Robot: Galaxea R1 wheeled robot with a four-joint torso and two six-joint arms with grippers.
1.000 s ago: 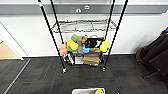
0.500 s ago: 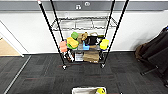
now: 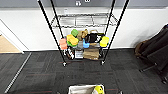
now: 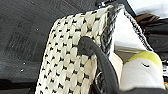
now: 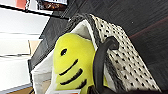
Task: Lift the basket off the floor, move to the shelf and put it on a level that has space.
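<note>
We found the basket [image 3: 85, 89] carried low before the shelf [image 3: 82, 32], off the floor [image 3: 45, 72]. Both wrist views faced its handles; both jaws were closed on them.

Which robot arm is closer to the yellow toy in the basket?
Right, I think. In the head view the yellow toy sits at the right end of the basket, the end the right wrist camera looks at; the left wrist camera sees the opposite end.
</note>
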